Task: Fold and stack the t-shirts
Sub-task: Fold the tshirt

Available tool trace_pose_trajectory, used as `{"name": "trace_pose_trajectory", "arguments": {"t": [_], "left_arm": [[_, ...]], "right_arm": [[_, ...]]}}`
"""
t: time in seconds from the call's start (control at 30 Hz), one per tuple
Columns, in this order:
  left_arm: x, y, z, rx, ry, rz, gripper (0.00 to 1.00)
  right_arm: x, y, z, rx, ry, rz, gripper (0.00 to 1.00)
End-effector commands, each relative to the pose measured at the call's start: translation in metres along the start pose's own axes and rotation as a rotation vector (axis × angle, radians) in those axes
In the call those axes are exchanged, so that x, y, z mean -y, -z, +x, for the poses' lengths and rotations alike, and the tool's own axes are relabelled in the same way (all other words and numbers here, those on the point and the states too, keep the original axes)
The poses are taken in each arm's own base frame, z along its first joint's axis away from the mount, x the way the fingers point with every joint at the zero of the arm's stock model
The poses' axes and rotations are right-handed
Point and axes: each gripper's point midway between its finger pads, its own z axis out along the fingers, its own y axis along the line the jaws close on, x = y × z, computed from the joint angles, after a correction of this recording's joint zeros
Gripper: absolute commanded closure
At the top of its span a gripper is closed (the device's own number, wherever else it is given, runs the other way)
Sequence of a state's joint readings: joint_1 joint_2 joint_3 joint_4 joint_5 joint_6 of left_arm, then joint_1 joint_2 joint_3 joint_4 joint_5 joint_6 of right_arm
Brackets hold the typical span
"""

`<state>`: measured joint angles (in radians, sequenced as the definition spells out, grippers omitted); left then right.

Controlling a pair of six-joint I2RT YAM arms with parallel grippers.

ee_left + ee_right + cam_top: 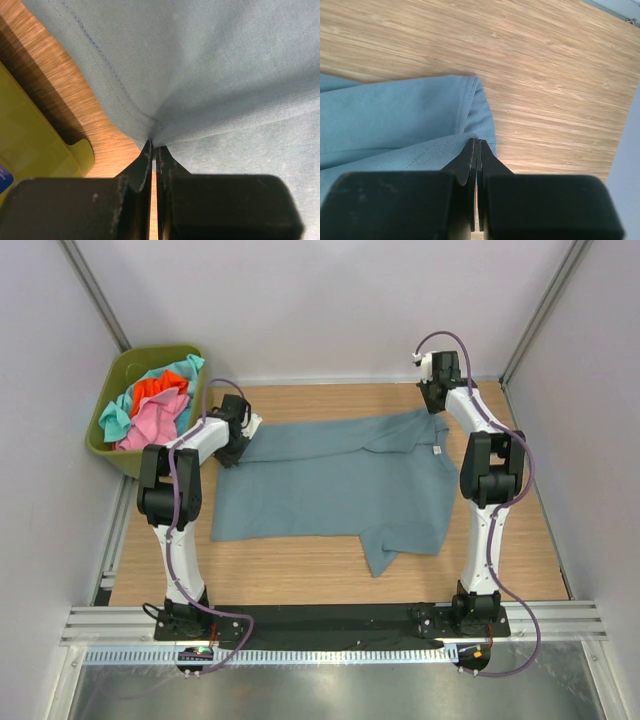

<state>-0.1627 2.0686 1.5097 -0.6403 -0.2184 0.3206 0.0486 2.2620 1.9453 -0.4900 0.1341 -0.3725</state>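
My left claw: fingers pressed together, pinching hemmed edge of slate-blue t-shirt. Cloth puckers at my tips, fans out ahead and to right. Olive-green bin near, on left of this claw, with strip of wooden table between.

My right claw: fingers pressed together on stitched fold of same shirt. Hemmed end just ahead, bare wood beyond and to right.

Shirt lies spread on table between both claws. Pink t-shirt, orange-red t-shirt, turquoise t-shirt heaped in bin, left of left claw.
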Motion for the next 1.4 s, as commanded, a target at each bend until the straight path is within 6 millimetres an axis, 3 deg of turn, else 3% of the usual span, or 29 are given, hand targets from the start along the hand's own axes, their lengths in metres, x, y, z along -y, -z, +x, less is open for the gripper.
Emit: {"name": "trace_pose_trajectory", "arguments": {"t": [0.0, 0.47, 0.5, 0.53, 0.6, 0.63, 0.7, 0.73, 0.8, 0.9, 0.97, 1.07, 1.2, 1.37], "left_arm": [[-0.006, 0.003, -0.005, 0.011, 0.000, -0.026, 1.00], [-0.006, 0.003, -0.008, 0.018, 0.002, -0.030, 1.00], [-0.006, 0.004, -0.008, 0.018, -0.001, -0.030, 1.00], [-0.006, 0.004, -0.008, 0.018, -0.002, -0.032, 1.00], [-0.007, 0.005, -0.009, 0.021, -0.001, -0.034, 1.00], [-0.007, 0.005, -0.009, 0.021, 0.000, -0.034, 1.00], [-0.008, 0.006, -0.010, 0.026, 0.001, -0.034, 1.00], [-0.007, 0.006, -0.011, 0.027, 0.001, -0.033, 1.00], [-0.006, 0.008, -0.011, 0.029, -0.001, -0.032, 1.00], [-0.007, 0.008, -0.012, 0.034, 0.006, -0.032, 1.00], [-0.005, 0.007, -0.012, 0.033, 0.004, -0.031, 1.00], [-0.003, 0.008, -0.011, 0.030, -0.001, -0.028, 1.00], [-0.003, 0.008, -0.012, 0.032, -0.003, -0.031, 1.00], [-0.002, 0.008, -0.012, 0.030, -0.008, -0.032, 1.00]], "right_arm": [[0.019, 0.002, -0.025, 0.069, 0.005, 0.075, 0.99], [0.030, -0.004, -0.030, 0.079, -0.006, 0.136, 0.99], [0.035, -0.001, -0.031, 0.080, -0.016, 0.160, 0.94], [0.037, 0.002, -0.032, 0.082, -0.019, 0.169, 0.68], [0.042, 0.013, -0.038, 0.095, -0.028, 0.185, 0.40], [0.047, 0.029, -0.047, 0.123, -0.046, 0.194, 0.25], [0.048, 0.046, -0.055, 0.149, -0.074, 0.172, 0.20], [0.039, 0.065, -0.062, 0.169, -0.107, 0.108, 0.18], [0.020, 0.075, -0.056, 0.156, -0.142, -0.002, 0.18], [-0.037, 0.092, -0.034, 0.086, -0.232, -0.282, 0.22], [-0.077, 0.106, -0.015, 0.032, -0.296, -0.478, 0.32], [-0.111, 0.116, 0.007, -0.037, -0.367, -0.636, 0.42], [-0.127, 0.114, 0.033, -0.116, -0.399, -0.690, 0.43], [-0.122, 0.097, 0.047, -0.146, -0.395, -0.641, 0.41]]}}
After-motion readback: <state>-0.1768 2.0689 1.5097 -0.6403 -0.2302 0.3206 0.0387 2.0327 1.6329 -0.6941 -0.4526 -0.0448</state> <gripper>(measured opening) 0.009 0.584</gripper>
